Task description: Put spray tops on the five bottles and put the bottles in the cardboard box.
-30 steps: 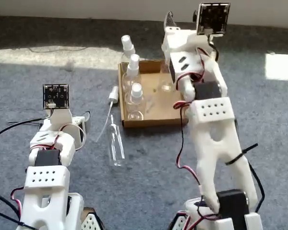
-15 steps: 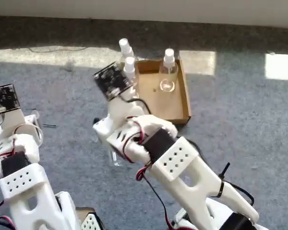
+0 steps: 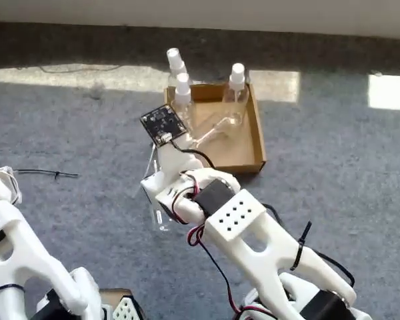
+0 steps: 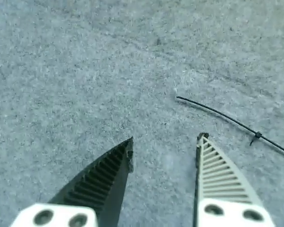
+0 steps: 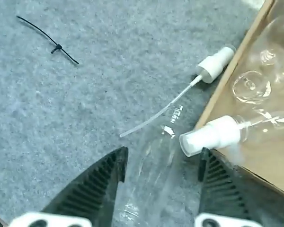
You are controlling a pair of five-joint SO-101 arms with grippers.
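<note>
Where the uncapped bottle [image 5: 151, 184] lies on its side on the grey carpeted tabletop [image 3: 333, 133], just outside the cardboard box [image 3: 243, 150], we see the right tool [image 5: 163, 156] poised over it, fingers apart, one to each side of the clear body. The loose spray top [image 5: 212, 64] rests beyond the bottle's far end, close to the box wall, its thin dip tube [image 5: 156, 116] trailing back across the carpet. We judge the bottle light, thin-walled and slippery, apt to roll or slip out of a hard pinch. A hold across the middle of the body, square to its length, looks safest. The spray top is lighter still and best taken by its white collar, since the tube will bend. In the box, a tipped bottle [image 5: 213, 135] lies with its white top at the wall, and two capped ones stand upright, the right-hand bottle [image 3: 235, 97] and the left-hand bottle [image 3: 182, 100]. A further capped bottle [image 3: 175, 63] stands at the far left corner; we cannot tell whether inside. The left tool [image 4: 165, 139] hangs with fingers apart over bare carpet near a black cable tie [image 4: 227, 118].
</note>
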